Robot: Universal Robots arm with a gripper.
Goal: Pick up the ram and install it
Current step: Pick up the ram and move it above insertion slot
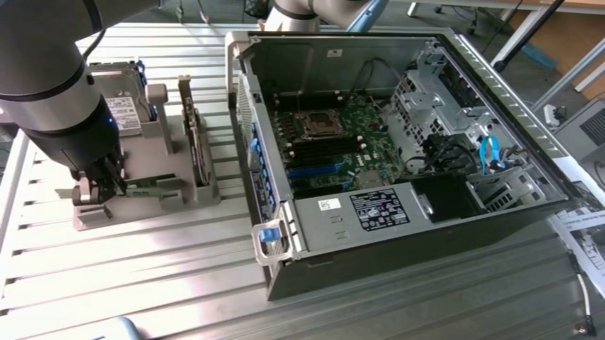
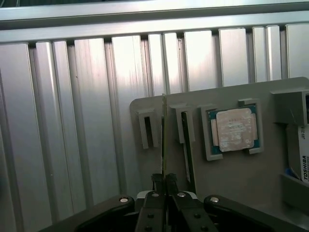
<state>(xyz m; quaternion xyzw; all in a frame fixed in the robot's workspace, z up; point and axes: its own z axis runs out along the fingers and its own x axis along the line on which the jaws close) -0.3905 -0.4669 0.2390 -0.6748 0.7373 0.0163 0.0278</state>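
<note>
The ram (image 2: 163, 135) is a thin green stick seen edge-on, running away from my gripper (image 2: 164, 180) over the grey holder (image 2: 241, 174). My fingers (image 2: 155, 186) are shut on its middle. In the exterior view my gripper (image 1: 100, 190) hangs at the holder's (image 1: 142, 205) front on the exterior view's left, with the green ram (image 1: 151, 190) sticking out beside it. Whether the stick has left its slot I cannot tell. The open computer case (image 1: 283, 106) lies to the exterior view's right, its black memory slots (image 1: 326, 150) showing on the motherboard.
The holder also carries a second dark stick (image 2: 186, 145) in a slot, a square silver processor chip (image 2: 235, 128), a hard drive (image 1: 123, 106) and an upright card (image 1: 194, 134). The holder and the case rest on a ribbed metal table (image 1: 142, 283).
</note>
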